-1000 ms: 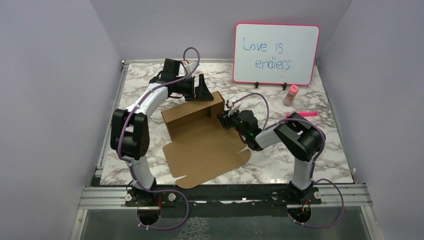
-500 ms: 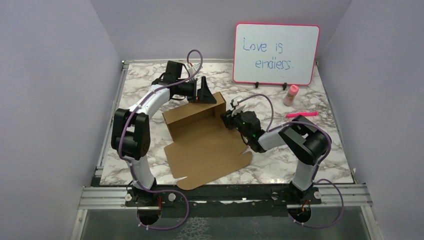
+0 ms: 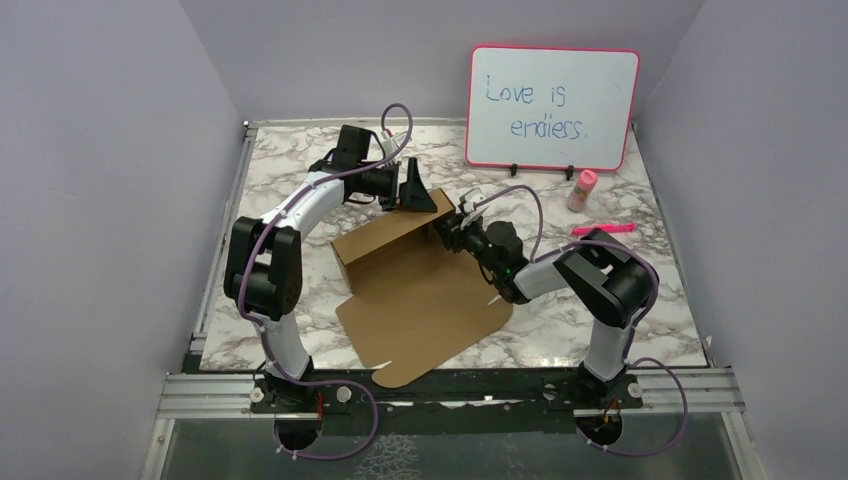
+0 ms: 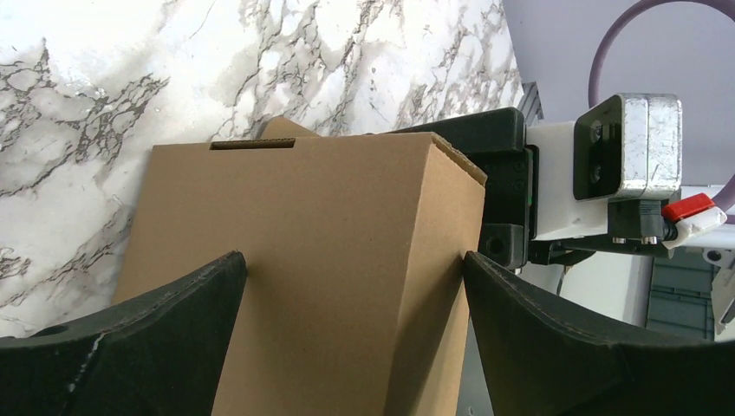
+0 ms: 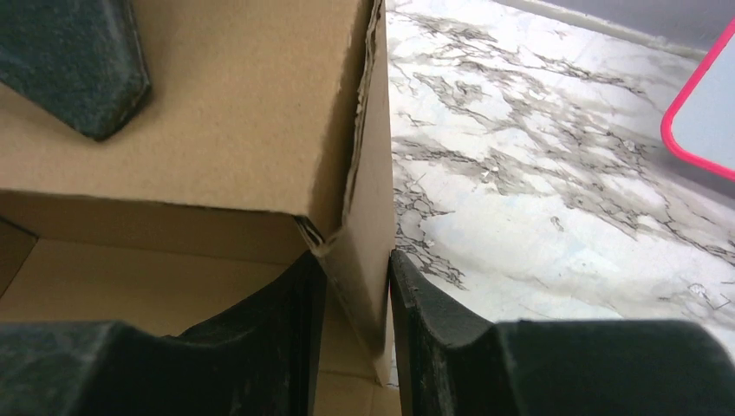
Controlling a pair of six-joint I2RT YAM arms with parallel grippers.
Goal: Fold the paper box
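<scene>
Here, over the marble table (image 3: 300,170), the left gripper (image 3: 412,192) hangs with its fingers (image 4: 130,347) spread wide to either side of the raised back wall of the paper box (image 3: 420,300). The box sits mid-table between the two arms, its broad flat panel lying toward the near edge. At the wall's right end the right gripper (image 3: 452,233) is closing on an upright side flap, one finger inside the box and one outside; farther right are a pink-framed whiteboard (image 3: 553,105), a small pink bottle (image 3: 582,190) and a pink marker (image 3: 604,229).
</scene>
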